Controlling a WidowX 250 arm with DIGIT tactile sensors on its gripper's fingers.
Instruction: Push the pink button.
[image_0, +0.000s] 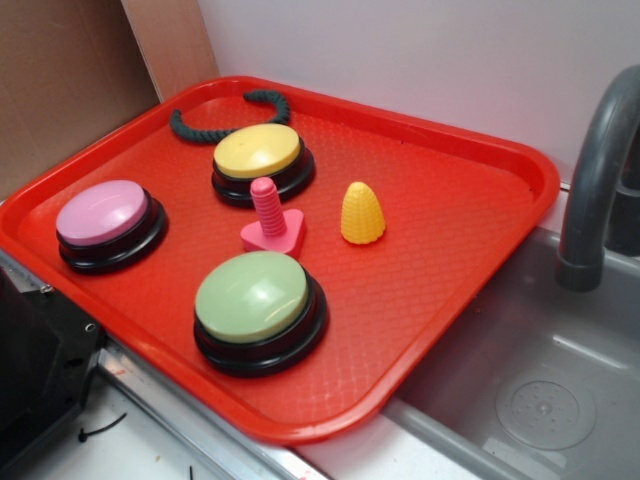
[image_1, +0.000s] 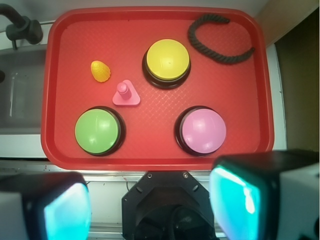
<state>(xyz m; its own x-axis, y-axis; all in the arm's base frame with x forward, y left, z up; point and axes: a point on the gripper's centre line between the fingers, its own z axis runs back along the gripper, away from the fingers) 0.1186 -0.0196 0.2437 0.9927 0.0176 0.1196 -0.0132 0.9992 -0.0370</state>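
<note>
Pink button (image_1: 203, 130) | mauve dome, black base | pincer (image_1: 150, 205) fingers apart, empty

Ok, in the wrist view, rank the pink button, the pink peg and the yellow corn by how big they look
Largest to smallest:
1. Round pale-pink domed button on its black base, clearly biggest.
2. Small pink threaded peg on a flat triangular base.
3. Little yellow plastic corn piece, only slightly smaller than the peg; close call.

We see a pale wall (image_0: 420, 60) behind, with a brown cardboard panel (image_0: 60, 80) at one side (leaning or fixed, we cannot tell), a grey sink (image_0: 540, 380) and its dark faucet (image_0: 600, 170).
</note>
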